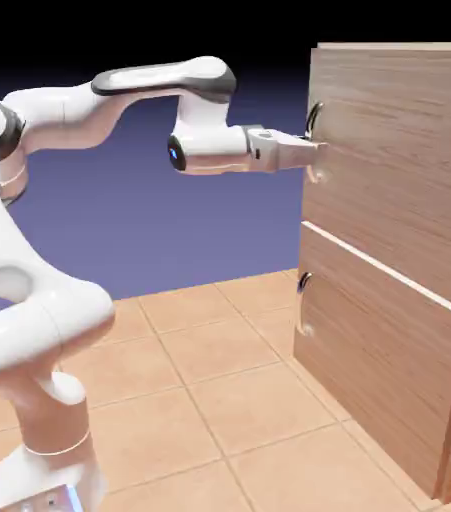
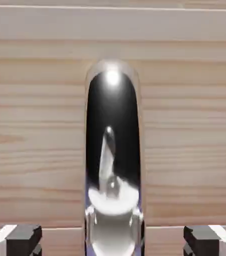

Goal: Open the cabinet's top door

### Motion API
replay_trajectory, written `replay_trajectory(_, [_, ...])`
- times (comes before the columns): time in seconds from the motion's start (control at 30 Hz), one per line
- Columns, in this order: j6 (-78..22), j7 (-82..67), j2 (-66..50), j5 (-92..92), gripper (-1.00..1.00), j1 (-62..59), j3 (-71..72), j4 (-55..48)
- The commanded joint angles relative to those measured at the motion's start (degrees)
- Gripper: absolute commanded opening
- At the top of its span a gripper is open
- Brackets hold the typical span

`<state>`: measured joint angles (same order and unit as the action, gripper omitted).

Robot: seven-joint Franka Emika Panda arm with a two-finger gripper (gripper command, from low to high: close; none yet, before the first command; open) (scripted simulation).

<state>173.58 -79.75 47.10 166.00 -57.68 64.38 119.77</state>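
The cabinet point(image 1: 399, 260) stands at the right on the tan tiled floor point(image 1: 209, 390), its wood-grain front split into 2 panels. The top door point(image 1: 394, 170) carries a curved dark handle point(image 1: 313, 120) near the cabinet's left edge. The white arm point(image 1: 89, 110) reaches level toward the cabinet, and its gripper point(image 1: 314, 150) sits right at that handle, touching the door's front. Below, the lower panel point(image 1: 379, 360) has a small dark handle point(image 1: 303, 283).

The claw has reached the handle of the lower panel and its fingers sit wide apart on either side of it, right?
Not the lower one. The exterior view shows the claw at the top door, by its handle; the lower panel is untouched. The fingers are indeed wide apart.
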Motion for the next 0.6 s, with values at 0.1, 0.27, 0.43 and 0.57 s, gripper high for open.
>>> replay_trajectory(0.1, [-2.01,-3.94,-1.9,-0.29,-1.0,8.32,-6.02,4.66])
replay_trajectory(0.27, [-4.78,-3.01,-1.88,-5.26,-1.0,18.7,-13.81,11.03])
replay_trajectory(0.43, [-7.29,-0.62,-0.39,-11.77,-1.0,29.08,-22.08,17.42])
replay_trajectory(0.57, [-9.03,1.94,1.84,-18.02,-1.0,37.39,-29.06,22.58])
